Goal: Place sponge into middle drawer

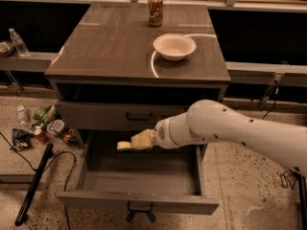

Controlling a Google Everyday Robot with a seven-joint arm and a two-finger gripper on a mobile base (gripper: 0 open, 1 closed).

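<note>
One drawer is pulled out: the middle drawer [144, 182], its grey floor bare. Over its back half the end effector [133, 143] hangs with its fingers pinched on the sponge [123, 146], held above that floor. On the tabletop [105, 47] a white bowl [174, 46] sits empty near a can [155, 9].

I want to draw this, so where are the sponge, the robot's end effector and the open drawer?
sponge [123, 146]: camera view, yellow top.
end effector [136, 142]: camera view, between its fingertips, above the drawer floor.
open drawer [139, 180]: camera view, bare grey floor.
</note>
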